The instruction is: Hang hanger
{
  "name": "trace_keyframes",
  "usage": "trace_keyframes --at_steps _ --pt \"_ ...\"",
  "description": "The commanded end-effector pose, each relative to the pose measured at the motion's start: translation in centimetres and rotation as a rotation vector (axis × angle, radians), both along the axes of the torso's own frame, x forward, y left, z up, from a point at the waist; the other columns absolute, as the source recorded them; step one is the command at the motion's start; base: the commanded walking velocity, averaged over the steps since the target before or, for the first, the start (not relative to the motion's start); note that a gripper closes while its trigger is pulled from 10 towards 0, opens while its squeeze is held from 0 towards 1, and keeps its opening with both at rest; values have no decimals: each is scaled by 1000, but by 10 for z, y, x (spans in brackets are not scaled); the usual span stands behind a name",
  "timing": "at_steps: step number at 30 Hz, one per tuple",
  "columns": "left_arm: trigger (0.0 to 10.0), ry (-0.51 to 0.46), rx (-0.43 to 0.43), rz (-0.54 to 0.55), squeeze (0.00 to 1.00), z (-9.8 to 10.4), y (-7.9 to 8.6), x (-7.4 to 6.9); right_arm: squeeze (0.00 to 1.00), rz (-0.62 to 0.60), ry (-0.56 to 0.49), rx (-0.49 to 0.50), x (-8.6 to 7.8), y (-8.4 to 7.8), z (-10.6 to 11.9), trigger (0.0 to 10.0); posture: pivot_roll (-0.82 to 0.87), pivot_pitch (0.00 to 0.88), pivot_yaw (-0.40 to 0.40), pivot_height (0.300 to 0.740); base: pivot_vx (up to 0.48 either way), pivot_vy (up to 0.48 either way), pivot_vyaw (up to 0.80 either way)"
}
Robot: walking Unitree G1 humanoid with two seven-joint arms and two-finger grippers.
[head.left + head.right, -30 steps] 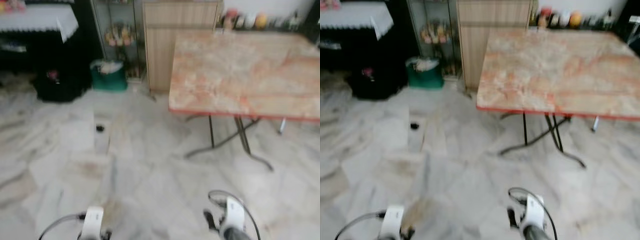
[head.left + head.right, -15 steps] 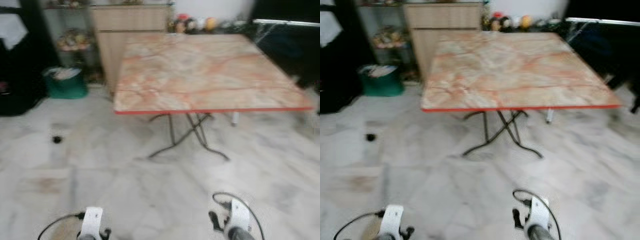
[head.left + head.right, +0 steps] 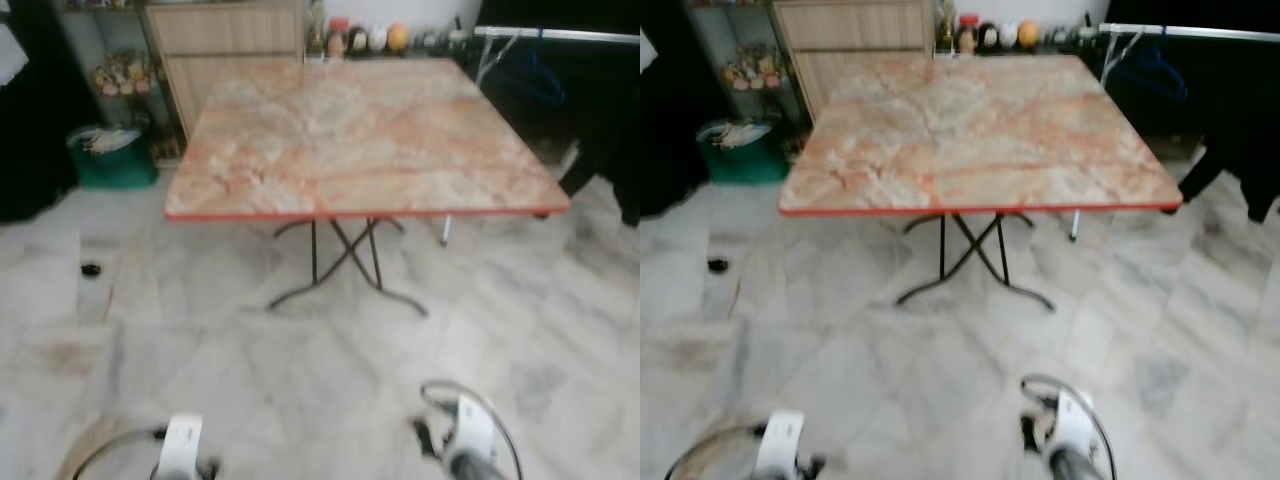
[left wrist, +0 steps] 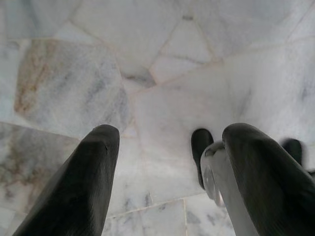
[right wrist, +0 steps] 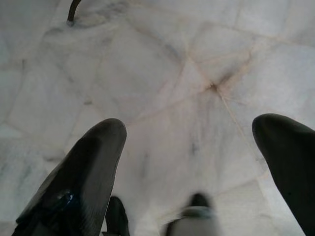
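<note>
We held nothing: the left tool and the right tool both hung released over the marble floor. A dark blue hanger already hung from the silver rail behind the square pink marble-patterned surface. We judged the approach unfinished.

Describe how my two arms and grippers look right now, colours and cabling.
Both wrists end in white housings with thin black cables looping off them: left arm, right arm. Each gripper has two long, rounded black fingers with a slightly glossy surface: left gripper, right gripper.
</note>
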State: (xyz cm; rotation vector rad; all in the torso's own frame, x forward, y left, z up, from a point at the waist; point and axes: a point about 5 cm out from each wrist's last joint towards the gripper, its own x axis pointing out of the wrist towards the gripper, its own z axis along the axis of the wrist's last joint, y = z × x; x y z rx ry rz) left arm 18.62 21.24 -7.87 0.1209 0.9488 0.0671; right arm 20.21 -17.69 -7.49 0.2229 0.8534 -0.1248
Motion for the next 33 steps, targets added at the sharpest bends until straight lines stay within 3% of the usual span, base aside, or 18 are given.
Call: trace_keyframes --at_steps 1,33 --pt "10000 -18 -1 -1 0 2 -1 5 0 -22 16 -19 -3 -9 -1 10000 -15 0 36 740 0 -322 0" --pt "10000 -32 -18 -1 0 4 -7 10 0 -26 20 -22 -2 -10 0 10000 -14 0 29 740 0 -313 0"
